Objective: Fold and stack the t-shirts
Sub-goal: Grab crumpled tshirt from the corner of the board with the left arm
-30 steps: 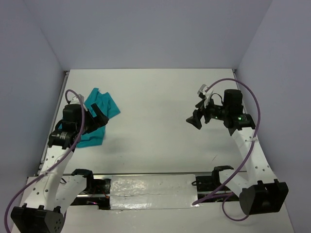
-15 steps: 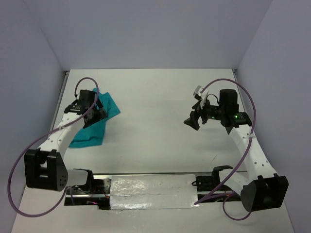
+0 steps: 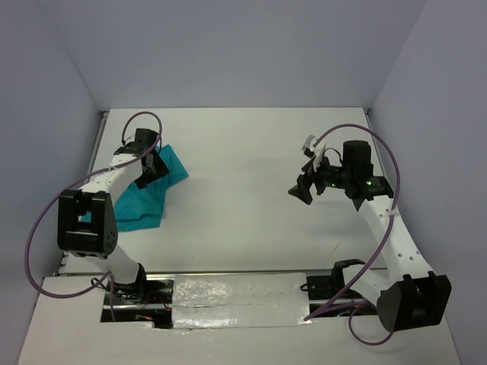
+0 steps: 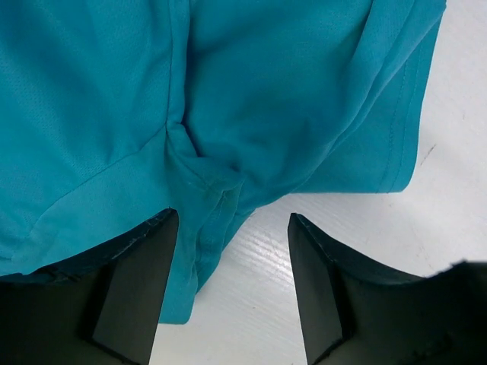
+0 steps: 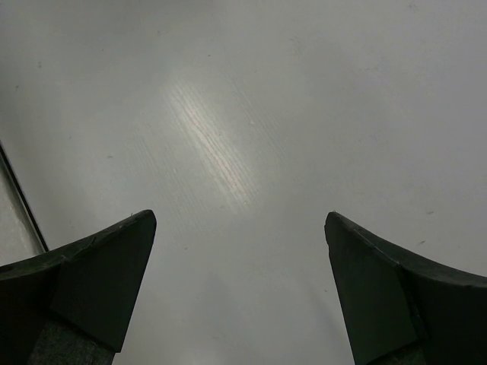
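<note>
The teal t-shirt (image 3: 144, 199) lies bunched at the left side of the white table. My left gripper (image 3: 151, 169) hangs over its far part, open and empty. In the left wrist view the teal t-shirt (image 4: 228, 99) fills the upper frame, with a folded edge reaching down between the open fingers (image 4: 144, 281) onto bare table. My right gripper (image 3: 300, 190) hovers over bare table at the right, open and empty; the right wrist view shows only the table between its fingers (image 5: 380, 296).
Grey walls enclose the table on three sides. A metal rail (image 3: 236, 289) with taped sheet runs along the near edge between the arm bases. A purple cable (image 3: 46, 228) loops from the left arm.
My left arm has lowered its gripper toward the shirt's far part. The right gripper has barely moved.
</note>
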